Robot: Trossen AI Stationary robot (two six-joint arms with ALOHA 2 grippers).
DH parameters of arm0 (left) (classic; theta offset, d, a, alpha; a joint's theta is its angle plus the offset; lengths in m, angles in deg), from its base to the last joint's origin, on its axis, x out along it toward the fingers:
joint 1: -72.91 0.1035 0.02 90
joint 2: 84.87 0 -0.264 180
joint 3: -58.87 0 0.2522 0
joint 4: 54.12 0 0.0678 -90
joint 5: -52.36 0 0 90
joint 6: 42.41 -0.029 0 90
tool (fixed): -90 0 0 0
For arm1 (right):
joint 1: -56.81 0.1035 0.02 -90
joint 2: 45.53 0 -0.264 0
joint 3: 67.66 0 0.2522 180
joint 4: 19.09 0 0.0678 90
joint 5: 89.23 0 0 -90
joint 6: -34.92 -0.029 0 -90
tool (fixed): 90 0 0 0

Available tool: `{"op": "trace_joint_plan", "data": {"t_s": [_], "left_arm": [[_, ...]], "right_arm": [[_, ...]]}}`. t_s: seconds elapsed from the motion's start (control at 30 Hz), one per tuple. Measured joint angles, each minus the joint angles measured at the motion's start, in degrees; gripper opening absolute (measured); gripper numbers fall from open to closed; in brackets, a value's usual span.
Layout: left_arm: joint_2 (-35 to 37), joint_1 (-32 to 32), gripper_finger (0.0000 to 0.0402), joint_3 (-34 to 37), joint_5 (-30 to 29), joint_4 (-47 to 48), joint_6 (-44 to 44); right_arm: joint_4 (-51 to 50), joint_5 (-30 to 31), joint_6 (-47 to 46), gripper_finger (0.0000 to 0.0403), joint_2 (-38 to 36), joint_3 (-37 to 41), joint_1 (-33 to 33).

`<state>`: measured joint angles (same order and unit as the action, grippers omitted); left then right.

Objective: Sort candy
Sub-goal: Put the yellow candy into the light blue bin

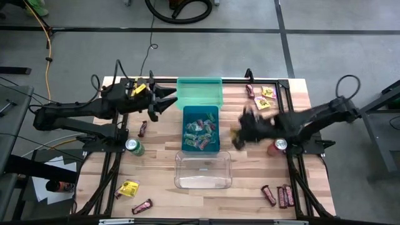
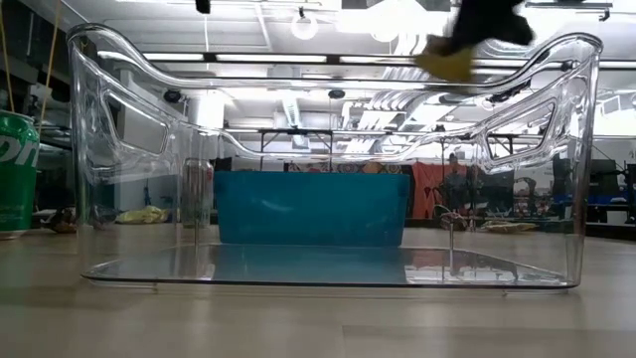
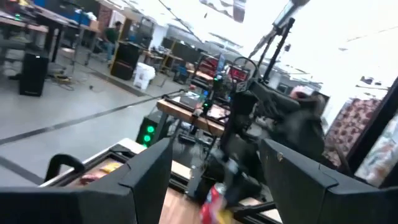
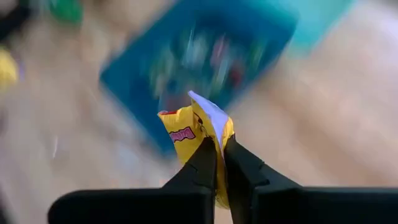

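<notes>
Your right gripper (image 4: 219, 163) is pinching a yellow candy packet (image 4: 198, 134) near the blue bin (image 1: 200, 129); next, you are releasing it into a bin.

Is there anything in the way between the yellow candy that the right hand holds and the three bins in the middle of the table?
Nothing visible. The right hand holds the yellow packet just beside the blue bin, with only bare table between. The clear bin and green bin look equally unobstructed.
</notes>
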<state>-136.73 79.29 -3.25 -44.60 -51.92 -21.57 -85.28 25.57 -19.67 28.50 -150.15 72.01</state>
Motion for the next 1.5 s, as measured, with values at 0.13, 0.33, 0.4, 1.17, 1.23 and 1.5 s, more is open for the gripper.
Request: {"op": "trace_joint_plan", "data": {"t_s": [0.13,0.33,0.4,1.17,1.23,1.5], "left_arm": [[-0.16,-0.02,0.0229,0.0,-1.99,-0.21,0.06],[-2.25,-0.02,0.0229,0.0,-2.66,-0.05,2.67],[-2.94,-0.04,0.0229,0.0,-3.44,-0.17,2.84],[-3.98,14.6,0.0229,-1.85,-14.43,5.8,3.24],[-5.54,20.78,0.0229,-5.83,-12.99,15.31,5.65],[-23.91,42.18,0.0229,-25.53,-13.02,51.27,2.59]], "right_arm": [[13.46,-0.74,17.21,0.0004,-0.47,0.15,-13.76],[38.46,-9.9,32.82,0.0006,6.79,0.15,-29.12],[41.87,-10.34,33.97,0.0007,9.64,0.15,-32.2],[45.34,-22.85,23.78,0.0277,25.25,-1.86,-43.69],[45.59,-25.43,23.14,0.0287,25.04,-3.82,-43.81],[42.52,-29.73,28.91,0.0291,24.97,-11.81,-43.85]]}}
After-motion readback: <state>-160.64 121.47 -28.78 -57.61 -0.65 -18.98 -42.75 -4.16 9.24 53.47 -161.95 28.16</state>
